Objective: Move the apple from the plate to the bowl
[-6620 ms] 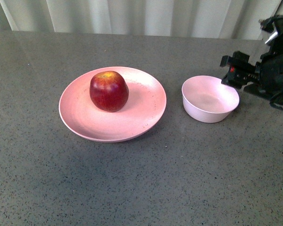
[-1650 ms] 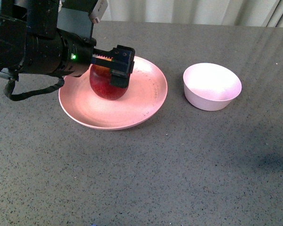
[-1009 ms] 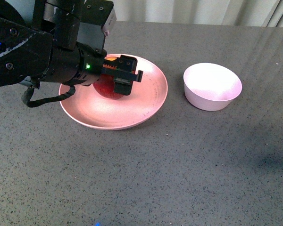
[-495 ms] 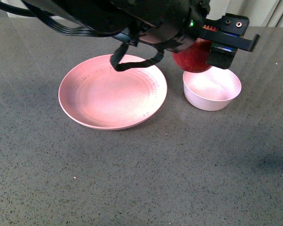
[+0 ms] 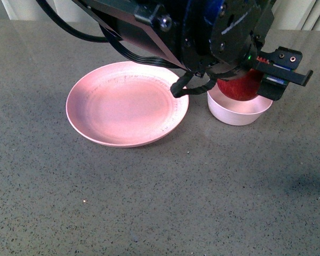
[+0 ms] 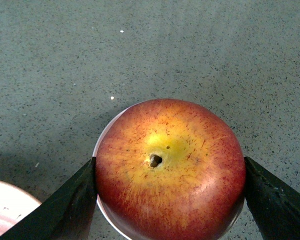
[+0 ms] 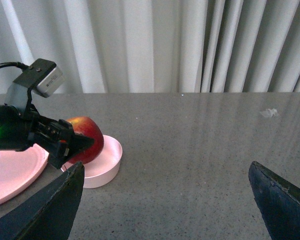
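The work surface is a grey speckled bench (image 5: 149, 202) with pale pleated curtains (image 7: 165, 45) hanging behind its far edge. Two dishes sit on it, nearer the far edge than the near one. The plate (image 5: 127, 104) lies left of centre, and the bowl (image 5: 237, 113) is just beside it toward the right edge, not touching it.

**Task status.** The plate is bare and the apple (image 5: 239, 88) is off it. I judge the pick-up and the carry complete. The left gripper (image 6: 170, 162) holds the apple over the bowl's opening, stem up, with its underside at about rim level. The left wrist view shows the bowl's rim ringing the fruit from below. I cannot tell whether the apple touches the bowl's floor. What remains is a short lowering if needed, then the release, then clearing the arm.

**Arm pose.**
1. The left arm reaches in from the far left corner and passes above the plate's far rim to the bowl.
2. Its wrist is pitched down, so the left wrist camera looks onto the apple's stem end.
3. Its fingers (image 6: 75, 200) are clamped against opposite flanks of the apple. The contact looks centred, and I judge the grip secure.
4. The right gripper (image 7: 165, 200) is spread wide and carries nothing. It stands well apart, toward the right edge, facing the bowl.
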Robot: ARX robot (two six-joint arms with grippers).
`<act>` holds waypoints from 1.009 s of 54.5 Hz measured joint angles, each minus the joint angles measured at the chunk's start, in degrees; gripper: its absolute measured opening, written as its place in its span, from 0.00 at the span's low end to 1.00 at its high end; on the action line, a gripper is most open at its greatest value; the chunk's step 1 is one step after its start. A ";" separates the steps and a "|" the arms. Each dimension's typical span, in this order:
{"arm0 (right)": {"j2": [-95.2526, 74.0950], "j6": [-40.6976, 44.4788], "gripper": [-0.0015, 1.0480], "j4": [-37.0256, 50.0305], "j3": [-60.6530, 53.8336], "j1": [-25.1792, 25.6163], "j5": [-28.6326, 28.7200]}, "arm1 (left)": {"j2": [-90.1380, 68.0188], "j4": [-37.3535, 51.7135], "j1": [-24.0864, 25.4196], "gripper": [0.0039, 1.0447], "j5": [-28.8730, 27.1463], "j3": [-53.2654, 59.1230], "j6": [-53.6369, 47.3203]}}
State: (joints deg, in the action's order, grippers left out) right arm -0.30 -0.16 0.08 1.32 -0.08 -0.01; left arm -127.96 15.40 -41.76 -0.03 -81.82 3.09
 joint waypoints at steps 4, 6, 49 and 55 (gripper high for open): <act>0.00 0.00 0.91 0.00 0.00 0.00 0.02 | -0.90 -0.46 -0.13 0.71 0.24 -0.85 0.00; 0.00 0.00 0.91 0.00 0.00 0.00 0.02 | -1.33 -0.66 -0.13 0.71 0.35 -1.20 0.00; 0.00 0.00 0.91 0.00 0.00 0.00 0.02 | -1.16 2.80 1.07 0.92 1.11 0.96 1.92; 0.00 0.00 0.91 0.00 0.00 0.00 0.02 | 3.28 5.60 2.56 0.92 1.70 5.79 3.67</act>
State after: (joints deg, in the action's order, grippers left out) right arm -0.30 -0.16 0.08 1.32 -0.08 0.01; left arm -124.68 20.99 -39.20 1.67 -76.03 6.76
